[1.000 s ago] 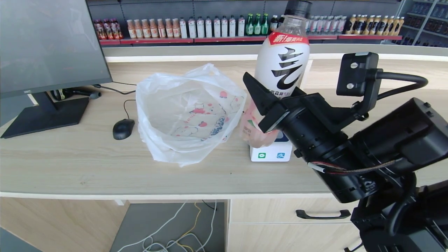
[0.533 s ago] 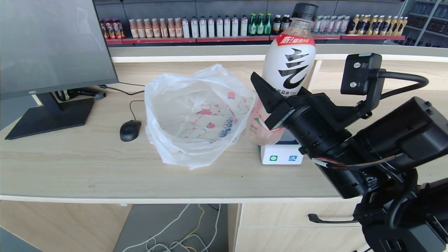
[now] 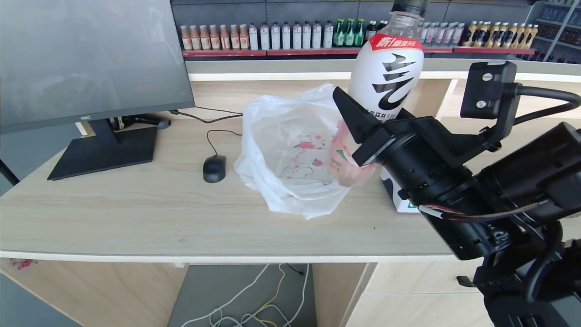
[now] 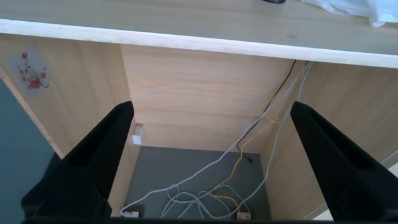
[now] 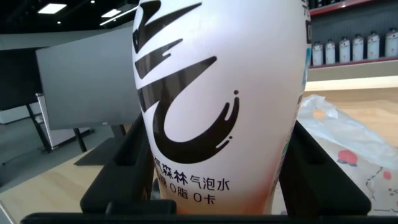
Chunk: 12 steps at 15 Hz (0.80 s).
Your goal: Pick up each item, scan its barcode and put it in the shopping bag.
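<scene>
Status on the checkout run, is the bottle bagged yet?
Not yet. Done: the bottle is picked up; whether it was scanned can't be told. In hand: the right gripper is shut on it, upright at the shopping bag's right rim, beside the white scanner. Left: lower it in and release. The left gripper hangs open below the counter.

The bottle [image 3: 386,81] has a white label with a bold black brush-stroke mark, a red band at the top, a dark cap and a pink lower part with a peach print. The shopping bag [image 3: 290,150] is translucent white with red and pink cartoon prints. The counter [image 3: 136,213] is pale wood grain, the mouse [image 3: 214,168] black, and the monitor [image 3: 91,59] black-framed with a dark grey screen.
</scene>
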Tool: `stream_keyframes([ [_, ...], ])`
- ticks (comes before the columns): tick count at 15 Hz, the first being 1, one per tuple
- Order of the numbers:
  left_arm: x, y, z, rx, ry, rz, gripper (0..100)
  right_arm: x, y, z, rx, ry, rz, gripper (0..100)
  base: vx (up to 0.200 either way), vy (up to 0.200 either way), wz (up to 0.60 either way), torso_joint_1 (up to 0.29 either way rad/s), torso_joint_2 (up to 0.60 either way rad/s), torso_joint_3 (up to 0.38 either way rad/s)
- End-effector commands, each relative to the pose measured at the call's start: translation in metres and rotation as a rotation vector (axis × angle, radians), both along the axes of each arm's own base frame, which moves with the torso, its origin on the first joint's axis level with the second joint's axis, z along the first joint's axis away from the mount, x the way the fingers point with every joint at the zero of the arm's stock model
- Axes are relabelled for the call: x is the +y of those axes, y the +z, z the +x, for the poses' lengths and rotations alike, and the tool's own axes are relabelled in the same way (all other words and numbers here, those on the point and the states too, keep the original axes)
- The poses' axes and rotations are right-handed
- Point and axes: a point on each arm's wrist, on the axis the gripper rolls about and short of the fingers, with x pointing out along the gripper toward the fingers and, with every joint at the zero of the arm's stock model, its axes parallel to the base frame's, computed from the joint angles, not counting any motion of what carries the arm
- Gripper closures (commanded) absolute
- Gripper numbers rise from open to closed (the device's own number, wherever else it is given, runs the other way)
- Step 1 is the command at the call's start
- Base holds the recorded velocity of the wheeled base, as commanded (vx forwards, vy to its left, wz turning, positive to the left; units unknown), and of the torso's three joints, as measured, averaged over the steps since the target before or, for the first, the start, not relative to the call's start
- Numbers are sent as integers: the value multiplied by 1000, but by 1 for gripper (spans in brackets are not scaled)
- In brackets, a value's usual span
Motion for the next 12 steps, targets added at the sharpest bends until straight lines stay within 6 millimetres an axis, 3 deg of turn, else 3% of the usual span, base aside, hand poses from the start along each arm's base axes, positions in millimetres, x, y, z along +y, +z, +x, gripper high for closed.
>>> stream_keyframes([
  [1,0,0,0,0,0,0,0,-2,3,0,-8,-4,8,100,0,200,0,-2,-2,2],
  [5,0,0,0,0,-1,3,0,-4,3,1,-7,-11,9,100,0,200,0,5,4,4],
  [12,0,0,0,0,0,3,0,-10,2,4,6,-20,19,100,0,0,0,0,0,0],
])
